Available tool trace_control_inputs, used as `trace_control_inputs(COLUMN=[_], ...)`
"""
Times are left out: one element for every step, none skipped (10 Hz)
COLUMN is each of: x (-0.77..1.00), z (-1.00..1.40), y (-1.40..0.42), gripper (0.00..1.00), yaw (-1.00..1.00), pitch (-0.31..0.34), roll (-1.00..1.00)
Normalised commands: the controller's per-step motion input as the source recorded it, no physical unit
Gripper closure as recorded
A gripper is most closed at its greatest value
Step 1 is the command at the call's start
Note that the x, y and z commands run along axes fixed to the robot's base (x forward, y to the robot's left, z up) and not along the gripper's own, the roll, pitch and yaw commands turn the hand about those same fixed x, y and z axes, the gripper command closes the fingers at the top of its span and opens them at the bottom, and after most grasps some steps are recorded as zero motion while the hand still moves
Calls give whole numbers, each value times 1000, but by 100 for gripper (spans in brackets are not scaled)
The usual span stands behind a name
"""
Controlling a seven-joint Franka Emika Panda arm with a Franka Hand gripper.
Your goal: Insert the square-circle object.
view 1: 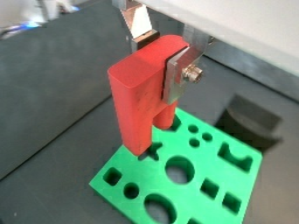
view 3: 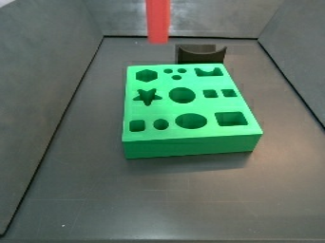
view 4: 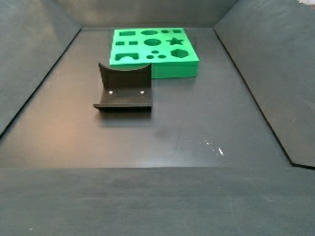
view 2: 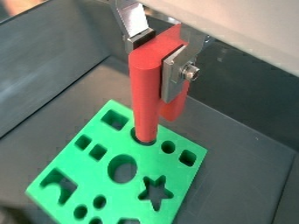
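Observation:
The square-circle object is a tall red two-legged peg, seen in both wrist views (view 1: 135, 96) (view 2: 146, 96). My gripper (view 1: 160, 54) (view 2: 158, 54) is shut on its upper part, with a silver finger (view 1: 177, 74) flat against one side. The peg hangs upright over the green block (view 1: 149, 173) (view 2: 193, 179), its prongs pointing down at the holes near one edge. In a side view only the peg's lower part (view 3: 159, 21) shows, above and behind the block (view 3: 191, 144), clear of it; the gripper is out of frame there. In a side view of the block (view 4: 157, 69), peg and gripper are out of view.
The dark fixture stands on the floor close to the block (view 3: 200, 52) (view 4: 123, 88) and shows in a wrist view (view 1: 251, 122). The block has several holes of different shapes. Dark walls enclose the floor (view 4: 160, 147).

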Motion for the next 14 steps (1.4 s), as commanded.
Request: trace_control_inputs(x=[-34, -11, 0, 0, 0, 0, 0, 0, 0, 83, 49, 9, 0, 0], z=[-334, -331, -377, -403, -406, -346, -326, -331, -303, -226, -231, -246, -260, -280], y=[-223, -183, -209, -214, -211, -183, -169, -160, -140, -111, -86, -54, -37, -17], gripper=[100, 100, 100, 100, 100, 100, 100, 100, 100, 100, 100, 100, 100, 100], yaw=[-897, -931, -929, -917, -917, -931, -946, -951, -954, -829, -834, -849, -854, -849], pitch=[-217, -167, -86, -36, -30, 0, 36, 37, 47, 53, 64, 77, 86, 100], roll=[-47, -39, 0, 0, 0, 0, 0, 0, 0, 0, 11, 26, 33, 46])
